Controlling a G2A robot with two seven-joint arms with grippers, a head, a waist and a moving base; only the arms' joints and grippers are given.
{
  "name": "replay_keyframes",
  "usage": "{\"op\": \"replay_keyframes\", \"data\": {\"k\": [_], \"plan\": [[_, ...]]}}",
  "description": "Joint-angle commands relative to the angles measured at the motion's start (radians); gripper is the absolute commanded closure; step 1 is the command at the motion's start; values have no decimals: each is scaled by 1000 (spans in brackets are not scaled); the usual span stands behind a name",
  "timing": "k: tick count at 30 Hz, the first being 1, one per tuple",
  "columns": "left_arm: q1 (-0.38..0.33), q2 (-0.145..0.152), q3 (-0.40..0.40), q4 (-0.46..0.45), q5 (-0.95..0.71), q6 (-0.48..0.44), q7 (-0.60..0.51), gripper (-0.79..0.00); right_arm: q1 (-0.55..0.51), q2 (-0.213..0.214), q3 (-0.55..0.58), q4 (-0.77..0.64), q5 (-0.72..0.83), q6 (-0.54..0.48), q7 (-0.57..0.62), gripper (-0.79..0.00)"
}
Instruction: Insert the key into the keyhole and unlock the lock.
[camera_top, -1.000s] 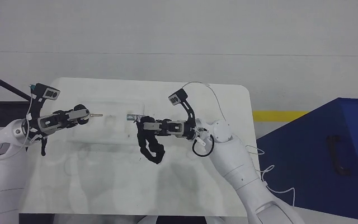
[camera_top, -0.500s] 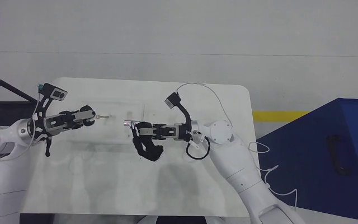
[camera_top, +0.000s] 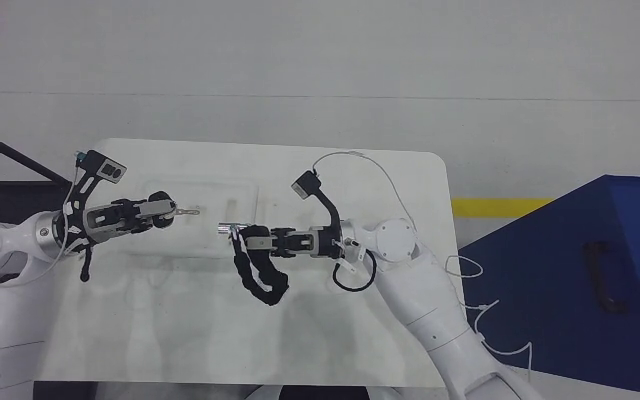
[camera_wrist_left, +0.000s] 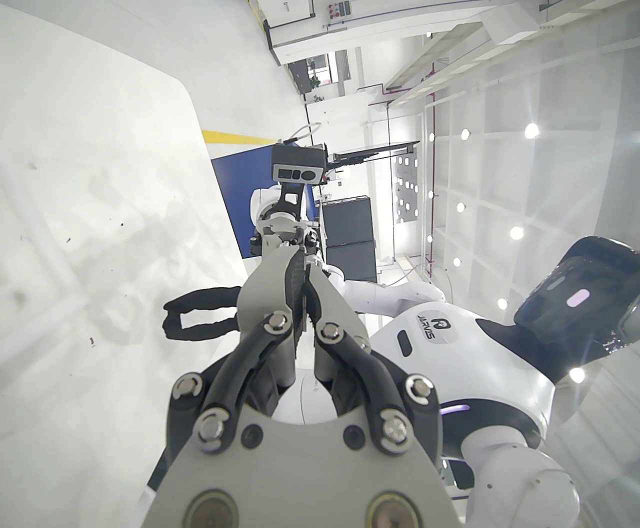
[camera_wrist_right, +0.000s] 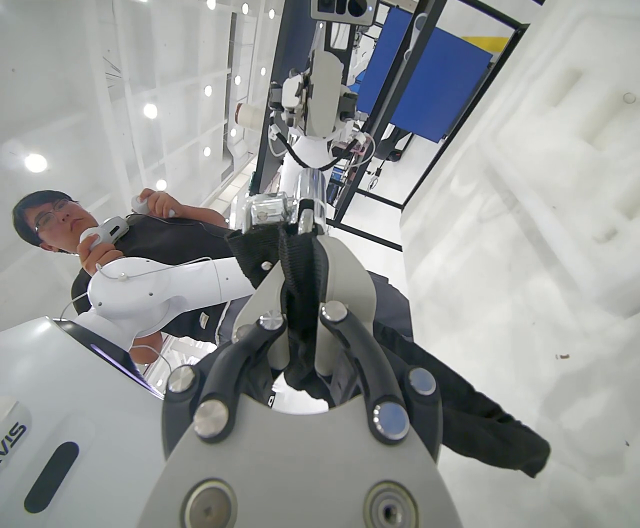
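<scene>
nearest the near edge of the worktop (camera_top: 120, 340) hangs the loop of the black strap (camera_top: 257, 282), slack below your right arm. i'd judge it is left to dangle there because it stays out of the way.

just beyond it, your right gripper (camera_top: 246, 238) is clamped tight on the strap-wrapped end of the lock (camera_top: 232, 229), with no gap between the fingers. the lock's body and chrome shackle stand out just past the fingertips. you hold it off the worktop, about midway between the left and right edges. its free end is turned toward the left edge, and as i read it that is so the keyhole faces your other arm. the keyhole itself is too small to make out.

a little farther toward the far edge, and nearer the left edge, your left gripper (camera_top: 168, 210) is pinched fully closed on the head of the key (camera_top: 187, 211). the blade sticks out toward the lock. key and lock are near each other but not touching, and the blade sits slightly to the far side of the lock's line. insertion isn't begun. you'll likely need to bring the two onto one axis before pushing in.
</scene>
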Motion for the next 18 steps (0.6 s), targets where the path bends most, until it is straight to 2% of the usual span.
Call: {"op": "replay_keyframes", "data": {"k": [1,6,18], "plan": [[22,-1,1,-37,-2,-15,26,0,-6,5,1,-20,-32,8,-28,0],[56,2,-8,-62,-4,-27,40,0,-17,13,4,-41,-33,11,-38,0],[80,9,13,-81,36,-39,56,0,-12,21,-19,-43,-5,-1,-54,0]]}}
